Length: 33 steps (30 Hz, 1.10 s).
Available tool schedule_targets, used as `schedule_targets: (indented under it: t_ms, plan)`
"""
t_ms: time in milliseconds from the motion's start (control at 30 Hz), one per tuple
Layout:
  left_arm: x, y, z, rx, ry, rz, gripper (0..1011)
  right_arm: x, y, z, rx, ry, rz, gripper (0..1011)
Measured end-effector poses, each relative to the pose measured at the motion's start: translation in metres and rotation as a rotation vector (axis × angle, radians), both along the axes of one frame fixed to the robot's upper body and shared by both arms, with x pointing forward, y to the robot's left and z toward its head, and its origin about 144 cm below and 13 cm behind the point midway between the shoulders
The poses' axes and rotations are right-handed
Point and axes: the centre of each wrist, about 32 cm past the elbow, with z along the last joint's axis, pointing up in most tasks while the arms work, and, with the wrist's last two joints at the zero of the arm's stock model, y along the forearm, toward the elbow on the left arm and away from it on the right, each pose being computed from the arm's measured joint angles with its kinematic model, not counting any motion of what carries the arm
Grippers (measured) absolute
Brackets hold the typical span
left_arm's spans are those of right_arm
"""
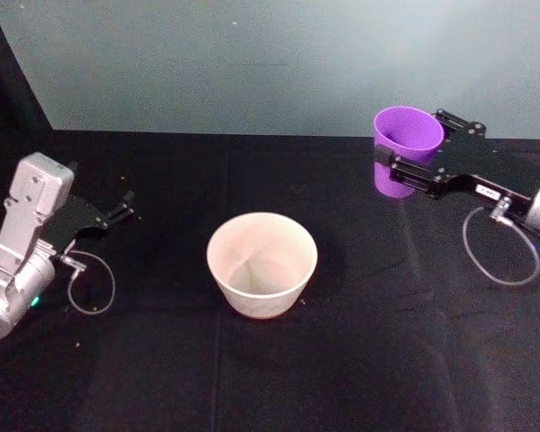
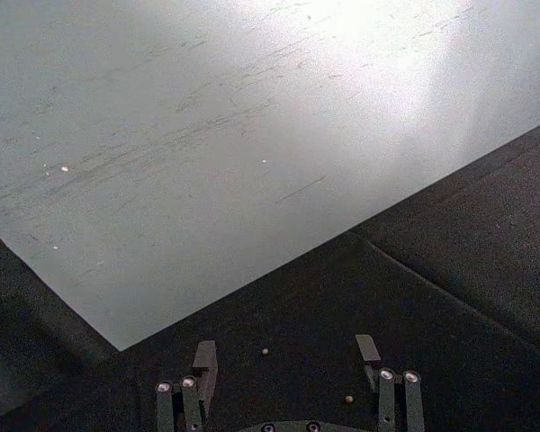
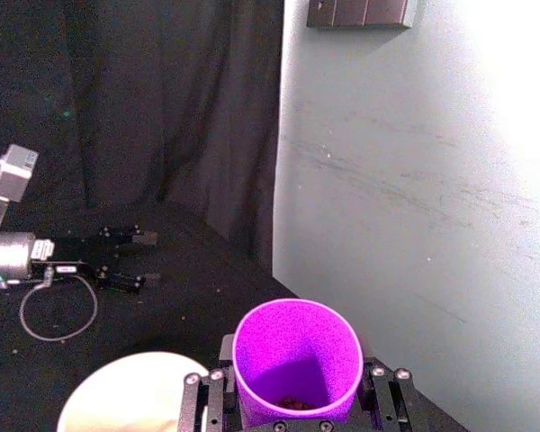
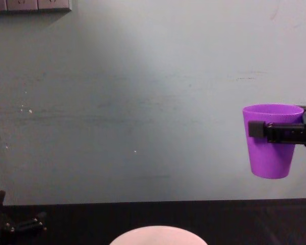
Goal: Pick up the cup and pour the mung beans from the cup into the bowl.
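Writing: a small white label sat on the right gripper's body in the head view, its print too small to read. No other legible marking on the task items.

Right gripper (image 1: 411, 141): raised above the black tablecloth (image 1: 387, 360), on the robot's right, beyond the bowl. Its fingers (image 4: 270, 130) pinched the cup (image 4: 269, 155) from opposite sides, just below the rim. The rim stood slightly above the fingers and most of the purple body hung beneath them. Cup upright, mouth upward, clear of the cloth, with the pale wall behind it in the chest view.

Mung beans (image 3: 295, 402): seen in the right wrist view as a small dark patch at the bottom of the cup.

Bowl (image 1: 252, 292): stood upright on the cloth near the table's middle, well apart from the cup, to the cup's left and nearer the robot.

Left gripper (image 1: 128, 204): low over the cloth at the robot's left, fingers spread, nothing between them. Two loose beans (image 2: 265, 351) lay on the cloth by its fingertips in the left wrist view.
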Motion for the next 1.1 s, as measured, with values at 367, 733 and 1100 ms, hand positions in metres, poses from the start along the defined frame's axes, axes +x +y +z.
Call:
schedule_targets:
  t_ms: [367,733,1100]
  plan:
    - [0.0,0.0,0.0,0.0,0.0,0.0,1000,0.04,0.014,-0.023,-0.037,0.007,-0.012,737]
    - [0.0,0.0,0.0,0.0,0.0,0.0,1000,0.058,0.038,-0.037,-0.333,-0.165,-0.027,737]
    - [0.0,0.0,0.0,0.0,0.0,0.0,1000,0.044,0.065,-0.031,-0.582,-0.399,0.013,736]
